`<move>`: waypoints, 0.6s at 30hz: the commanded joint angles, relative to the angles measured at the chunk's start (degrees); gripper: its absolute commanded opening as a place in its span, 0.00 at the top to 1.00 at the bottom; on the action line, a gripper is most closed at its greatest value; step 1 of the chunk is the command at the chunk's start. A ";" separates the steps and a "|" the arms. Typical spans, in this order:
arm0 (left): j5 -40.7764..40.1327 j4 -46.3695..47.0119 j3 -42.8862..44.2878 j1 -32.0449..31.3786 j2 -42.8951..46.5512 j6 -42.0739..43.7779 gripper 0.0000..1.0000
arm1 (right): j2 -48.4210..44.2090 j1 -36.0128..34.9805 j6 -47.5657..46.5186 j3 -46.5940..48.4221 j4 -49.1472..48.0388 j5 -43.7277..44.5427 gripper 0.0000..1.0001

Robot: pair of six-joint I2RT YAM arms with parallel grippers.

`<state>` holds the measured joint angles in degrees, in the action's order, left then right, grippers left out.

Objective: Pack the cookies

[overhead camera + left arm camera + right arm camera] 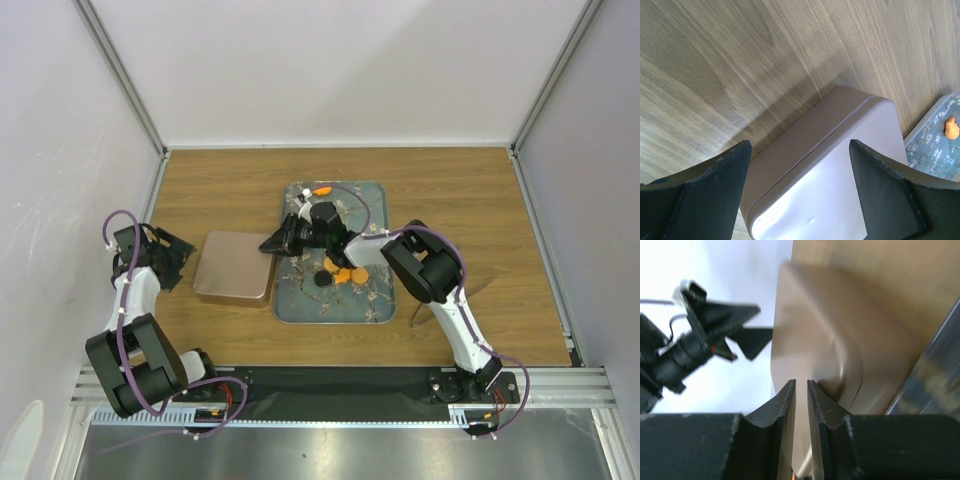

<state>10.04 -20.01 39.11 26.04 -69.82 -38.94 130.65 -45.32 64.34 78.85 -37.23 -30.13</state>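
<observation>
Orange cookies (346,274) and a black cookie (322,280) lie on the floral grey tray (372,300), just below my right arm. An irregular orange piece (952,128) shows on the tray in the left wrist view. No pink or green cookies show. A closed rose-gold tin (235,267) lies left of the tray. My right gripper (272,244) is at the tin's far right corner, its jaws (801,382) closed to a narrow slit on the tin's edge (840,330). My left gripper (170,256) is open and empty at the tin's left side, the tin (840,170) beyond its fingers (800,145).
White walls with metal posts enclose the wooden table (480,220) on three sides. The tray touches the tin's right side. My right arm's elbow (425,262) hangs over the tray's right edge. A black rail (340,385) runs along the near edge.
</observation>
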 commanded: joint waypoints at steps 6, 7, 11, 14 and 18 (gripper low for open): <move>1.38 1.03 0.17 -0.38 -0.05 1.06 0.14 | 8.21 2.87 -2.55 8.95 13.41 0.95 0.78; 1.38 1.03 0.17 -0.29 -0.14 1.06 0.15 | 8.74 2.96 -2.64 9.39 13.68 1.04 0.78; 1.30 1.03 0.17 -0.29 -0.14 1.06 0.15 | 9.97 2.96 -2.55 10.71 15.08 1.57 0.78; 1.21 1.03 0.17 -0.29 -0.14 1.06 0.15 | 10.33 2.96 -2.29 9.49 15.44 2.26 0.79; 1.21 1.11 0.17 -0.29 -0.05 0.97 0.14 | 9.45 2.52 -2.81 7.12 13.86 2.71 0.79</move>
<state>10.74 -20.01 39.11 26.00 -69.82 -38.94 136.49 -42.52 64.47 89.73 -31.88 -30.89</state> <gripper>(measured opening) 0.854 0.213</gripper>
